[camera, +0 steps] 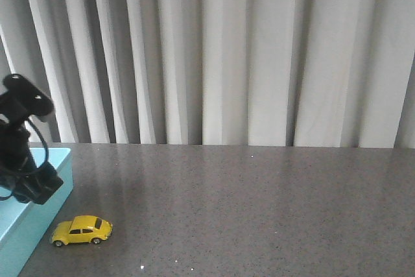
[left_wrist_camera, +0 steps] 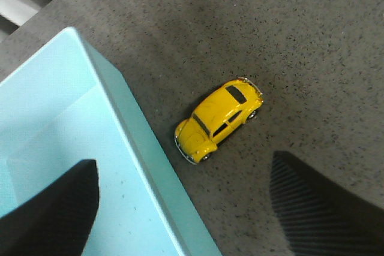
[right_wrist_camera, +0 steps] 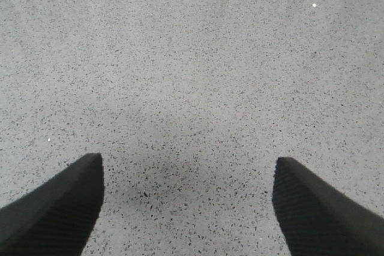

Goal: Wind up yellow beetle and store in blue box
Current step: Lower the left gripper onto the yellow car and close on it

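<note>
The yellow beetle (camera: 82, 229) stands on its wheels on the grey table, just right of the blue box (camera: 29, 215) at the front left. In the left wrist view the beetle (left_wrist_camera: 218, 120) lies close beside the box's wall (left_wrist_camera: 141, 160). My left gripper (left_wrist_camera: 186, 202) is open and empty, held above the box's right wall, one finger over the box, the other over the table. In the front view only the left arm's black body (camera: 26, 160) shows over the box. My right gripper (right_wrist_camera: 187, 199) is open and empty above bare table; it is out of the front view.
The speckled grey tabletop (camera: 259, 212) stretches right of the car. A pale pleated curtain (camera: 227, 50) hangs behind the table's far edge. The blue box runs off the front view's left edge.
</note>
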